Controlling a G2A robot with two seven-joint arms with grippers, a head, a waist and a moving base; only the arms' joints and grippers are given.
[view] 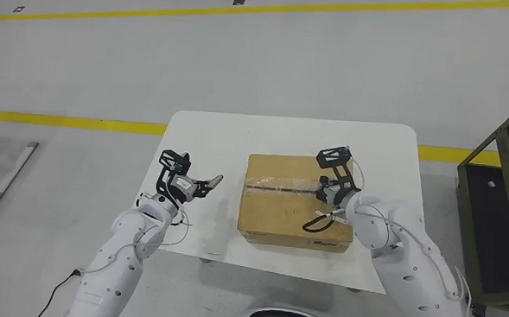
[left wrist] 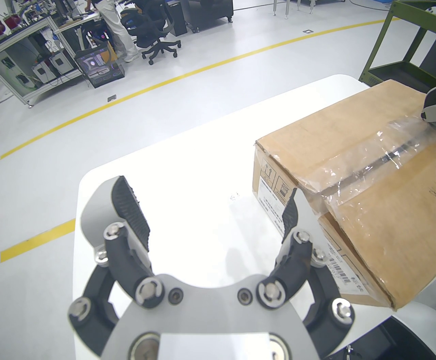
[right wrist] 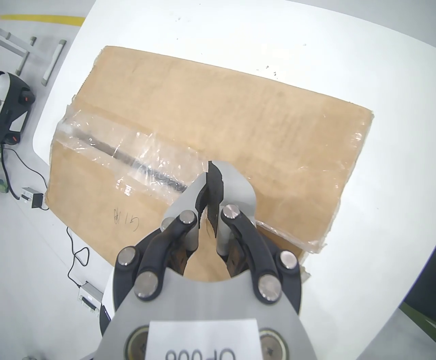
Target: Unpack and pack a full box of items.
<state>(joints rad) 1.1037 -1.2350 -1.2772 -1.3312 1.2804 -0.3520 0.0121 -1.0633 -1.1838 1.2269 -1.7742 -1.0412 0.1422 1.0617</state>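
Closed cardboard box (view: 296, 200) at mid-counter (view: 212, 135), its taped seam (right wrist: 129, 150) running left to right. Right tool (right wrist: 209, 185), clenched, sits nearer, over the seam's right end. Left tool (left wrist: 206, 185), released, hovers beside the box's left end.

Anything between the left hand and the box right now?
Nothing: bare white tabletop separates the open left hand from the box, as seen in the left wrist view and the top view.
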